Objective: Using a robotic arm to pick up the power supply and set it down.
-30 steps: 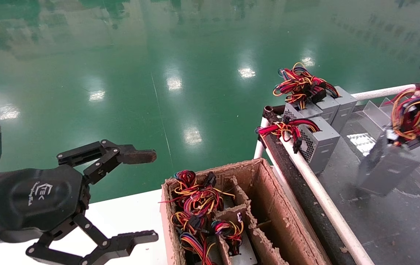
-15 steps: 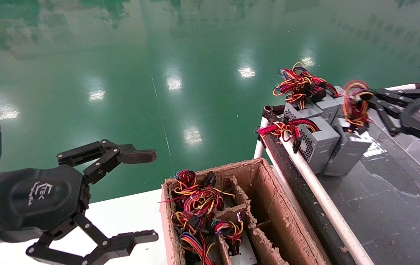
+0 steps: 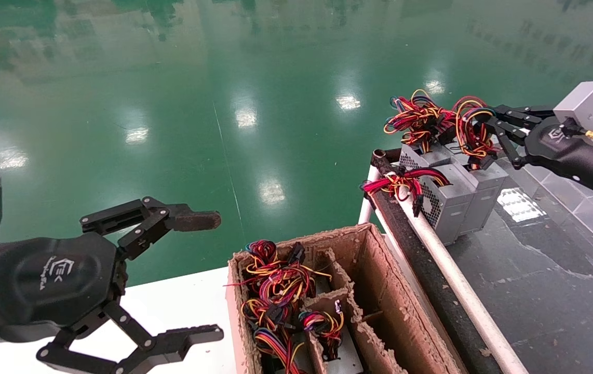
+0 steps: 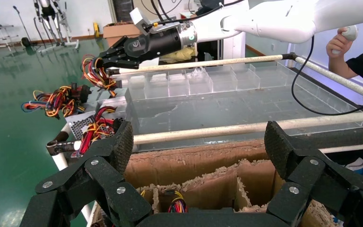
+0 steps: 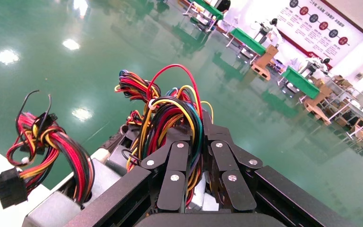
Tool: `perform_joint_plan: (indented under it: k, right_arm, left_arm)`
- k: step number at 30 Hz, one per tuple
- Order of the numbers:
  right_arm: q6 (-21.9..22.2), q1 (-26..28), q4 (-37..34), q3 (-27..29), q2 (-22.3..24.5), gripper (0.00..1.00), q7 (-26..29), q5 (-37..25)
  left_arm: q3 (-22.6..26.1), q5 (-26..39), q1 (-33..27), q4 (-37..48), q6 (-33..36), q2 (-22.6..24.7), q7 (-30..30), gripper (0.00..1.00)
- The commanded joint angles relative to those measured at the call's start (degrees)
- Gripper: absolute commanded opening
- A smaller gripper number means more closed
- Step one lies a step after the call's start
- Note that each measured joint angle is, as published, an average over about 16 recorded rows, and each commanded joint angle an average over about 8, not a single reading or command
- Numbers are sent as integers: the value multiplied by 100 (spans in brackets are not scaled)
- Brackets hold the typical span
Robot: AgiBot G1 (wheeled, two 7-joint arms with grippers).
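Half a second on, the right claw (image 3: 475,136) has carried the power supply (image 3: 478,189) further in, so it now stands upright on the dark counter (image 3: 546,291), pressed against the other grey box (image 3: 447,200) by the white rail (image 3: 462,291) — its fingers pinched shut on the wire bundle (image 3: 470,132). The left claw (image 3: 213,275) hangs spread open and empty beside the cardboard box (image 3: 379,291) — well apart from the supply.

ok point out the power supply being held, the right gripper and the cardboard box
power supply (image 3: 483,195): head view, grey side of its case
right gripper (image 3: 475,124): head view, between its fingertips, shut on the wire bundle
cardboard box (image 3: 379,291): head view, inner right wall
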Motion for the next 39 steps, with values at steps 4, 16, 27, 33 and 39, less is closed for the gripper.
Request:
perform_joint_plan:
  k: [4,16,27,33,39]
  right_arm:
    - [-90,159,-280,-18,-104,50,-171,-17]
    - [-309,312,-679,-10,-92,100,-400,-2]
    - [-335,449,-913,-87,-58,100,-460,-130]
    - [-309,560,-1038,-193,-41,100,-403,-293]
    - [-365,640,-1113,-255,22,100,-321,-381]
  left_arm:
    - [1,-1,0,0,-1,-1,1,100]
    - [4,-3,-1,0,-2,-2,2,100]
    - [7,-5,-2,0,-3,-3,4,100]
    - [9,-6,-2,0,-4,-3,4,100]
    - [10,-7,-2,0,-4,-4,5,100]
